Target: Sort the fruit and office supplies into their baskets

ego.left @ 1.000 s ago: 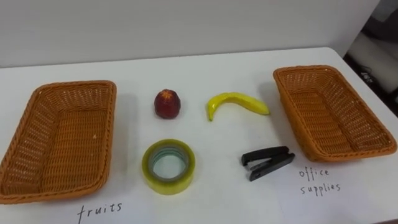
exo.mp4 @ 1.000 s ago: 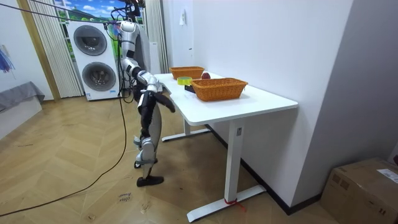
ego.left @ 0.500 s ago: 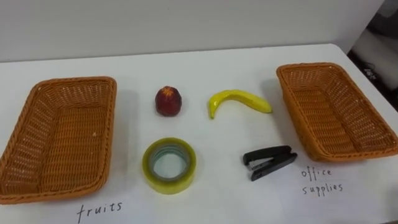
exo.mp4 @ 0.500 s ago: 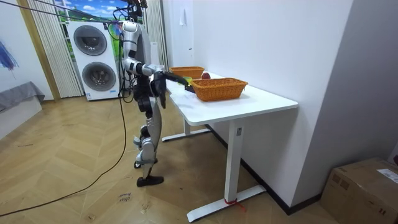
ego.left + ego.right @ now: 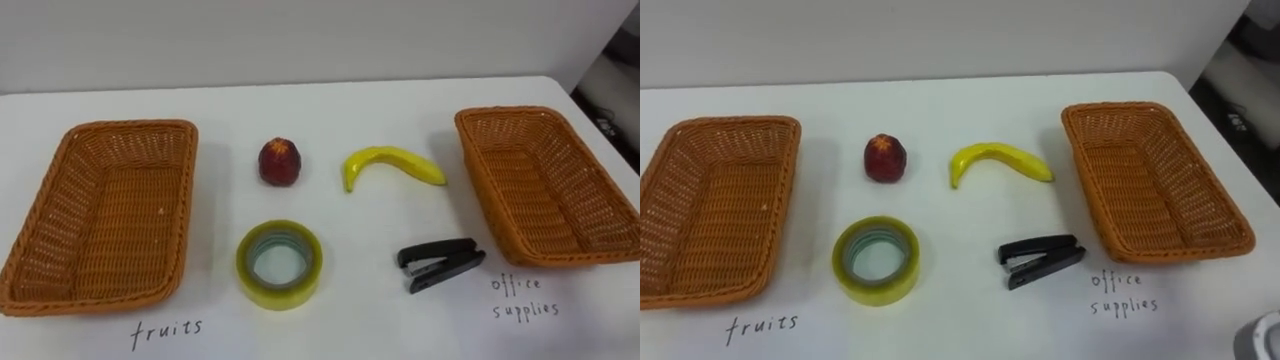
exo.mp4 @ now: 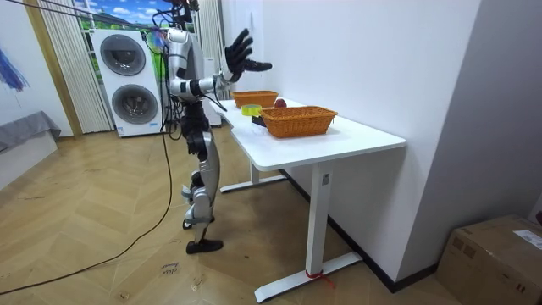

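Observation:
On the white table a red fruit and a yellow banana lie side by side in the middle. Nearer me are a yellow-green tape roll and a black stapler. An empty wicker basket stands at the left above the handwritten word "fruits". Another empty wicker basket stands at the right above "office supplies". In the room view I stand at the table's long edge, my right hand raised to shoulder height with its fingers spread, holding nothing.
A wall runs behind the table's far edge. In the room view two stacked washing machines stand behind me, with wooden floor around. A cardboard box sits at the room view's lower right.
My right arm has swung up from beside my body to shoulder height over the table's edge, fingers spread. The eye view has shifted slightly; the things on the table have not moved.

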`<state>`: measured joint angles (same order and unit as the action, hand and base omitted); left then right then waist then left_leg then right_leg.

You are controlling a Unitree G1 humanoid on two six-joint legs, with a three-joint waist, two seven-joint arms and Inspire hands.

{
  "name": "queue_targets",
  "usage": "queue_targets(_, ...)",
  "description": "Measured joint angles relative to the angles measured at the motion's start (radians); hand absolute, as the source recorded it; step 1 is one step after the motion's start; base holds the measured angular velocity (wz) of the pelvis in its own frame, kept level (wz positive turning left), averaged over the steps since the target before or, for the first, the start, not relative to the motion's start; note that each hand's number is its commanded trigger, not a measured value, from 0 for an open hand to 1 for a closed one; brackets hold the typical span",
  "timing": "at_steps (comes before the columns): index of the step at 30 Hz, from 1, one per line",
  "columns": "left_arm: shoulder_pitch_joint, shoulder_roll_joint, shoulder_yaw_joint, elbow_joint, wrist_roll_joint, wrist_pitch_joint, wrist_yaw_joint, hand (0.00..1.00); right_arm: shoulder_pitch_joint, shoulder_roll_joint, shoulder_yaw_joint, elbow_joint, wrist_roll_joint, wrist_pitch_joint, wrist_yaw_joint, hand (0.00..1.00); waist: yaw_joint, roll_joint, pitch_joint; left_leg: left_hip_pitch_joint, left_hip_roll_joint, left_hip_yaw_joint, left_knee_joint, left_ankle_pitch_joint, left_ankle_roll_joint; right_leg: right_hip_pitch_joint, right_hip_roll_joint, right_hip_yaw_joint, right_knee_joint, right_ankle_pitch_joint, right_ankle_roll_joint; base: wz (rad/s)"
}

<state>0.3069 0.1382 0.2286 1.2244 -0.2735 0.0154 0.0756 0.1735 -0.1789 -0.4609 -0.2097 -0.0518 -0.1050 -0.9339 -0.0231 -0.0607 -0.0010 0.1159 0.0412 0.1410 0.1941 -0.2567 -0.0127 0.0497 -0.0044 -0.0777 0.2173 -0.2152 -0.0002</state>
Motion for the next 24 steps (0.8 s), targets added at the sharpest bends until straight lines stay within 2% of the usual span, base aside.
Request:
queue_targets(6,-0.01,-0.001,-0.019,0.037,0.004,0.0,-0.001,0.0,-0.035,-0.042,0.042,-0.076,-0.138,-0.004,0.033,0.0,0.003,-0.016,-0.0008,-0.002,-0.001,-0.004,0.005,0.001,0.001,0.002,-0.004,-0.008,0.001,0.0,0.0,0.03)
queue_targets(10,-0.024,0.013,-0.024,0.058,0.004,0.001,-0.017,0.0,-0.044,-0.064,0.058,-0.084,-0.187,-0.002,0.082,0.0,0.008,-0.033,0.0037,-0.001,-0.001,-0.005,0.007,0.001,0.002,0.003,-0.003,-0.008,0.002,0.001,-0.001,0.0)
queue_targets(11,-0.025,0.017,-0.031,0.061,0.005,0.001,-0.02,0.0,-0.044,-0.065,0.077,-0.09,-0.196,0.002,0.102,0.0,0.008,-0.035,0.0014,0.0,-0.001,-0.005,0.007,0.001,0.002,0.002,-0.003,-0.007,0.003,0.001,-0.001,-0.04)
queue_targets(17,-0.036,0.036,-0.049,0.063,0.043,0.008,-0.027,0.0,-0.044,-0.09,0.146,-0.139,-0.293,0.012,0.252,0.0,0.007,-0.04,0.0001,-0.002,-0.001,-0.005,0.004,0.001,0.002,0.002,-0.004,-0.009,0.004,0.003,0.0,0.0)
queue_targets(24,-0.038,0.036,-0.058,0.062,0.048,0.021,-0.039,0.0,-0.043,-0.1,0.204,-0.161,-0.306,0.043,0.431,0.0,0.007,-0.041,-0.0009,-0.001,-0.001,-0.005,0.001,0.001,0.002,0.002,-0.003,-0.009,0.003,0.004,0.0,0.0)
